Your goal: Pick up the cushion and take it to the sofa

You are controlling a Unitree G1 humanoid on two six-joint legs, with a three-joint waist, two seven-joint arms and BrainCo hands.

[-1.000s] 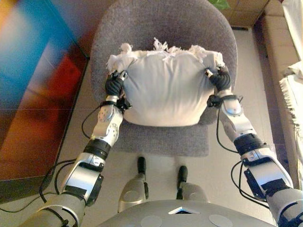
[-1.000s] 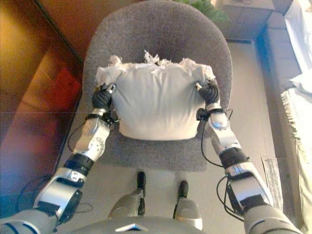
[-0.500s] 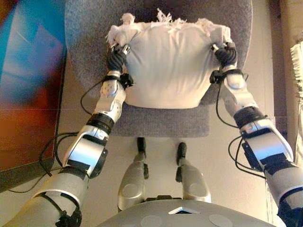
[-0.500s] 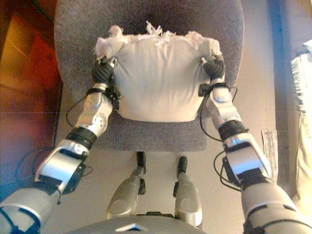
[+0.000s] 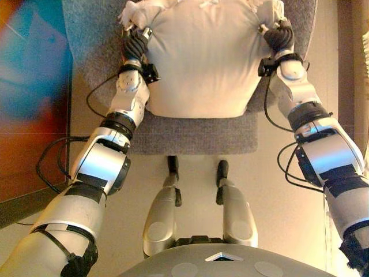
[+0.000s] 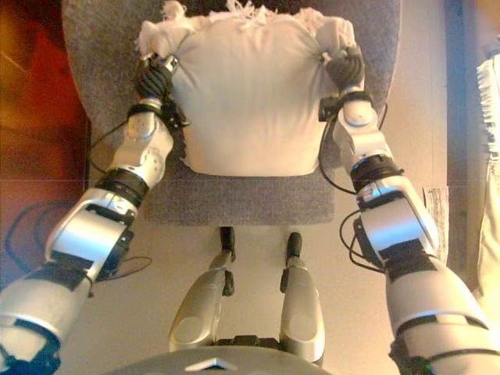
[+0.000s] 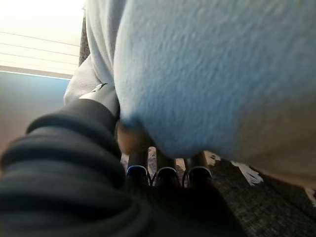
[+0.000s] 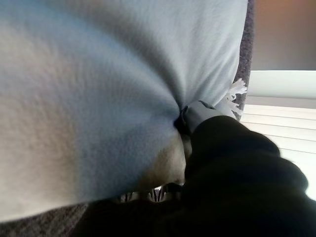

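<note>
While the white cushion point(image 6: 248, 94) lies on the seat of the grey armchair point(image 6: 234, 199), the left hand point(image 6: 155, 78) pinches its left side and the right hand point(image 6: 346, 70) pinches its right side, fingers curled into the fabric.

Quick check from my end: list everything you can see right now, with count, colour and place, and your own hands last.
cushion: one, white with a fringed far edge, on the armchair seat between both hands.
armchair: one, grey fabric, directly ahead under the cushion.
floor: beige, around the chair.
left hand: dark ribbed cover, pressed into the cushion's left side; its fingers reach under the cushion.
right hand: dark ribbed cover, pressed into the cushion's right side; fingers mostly hidden by the cushion.
</note>
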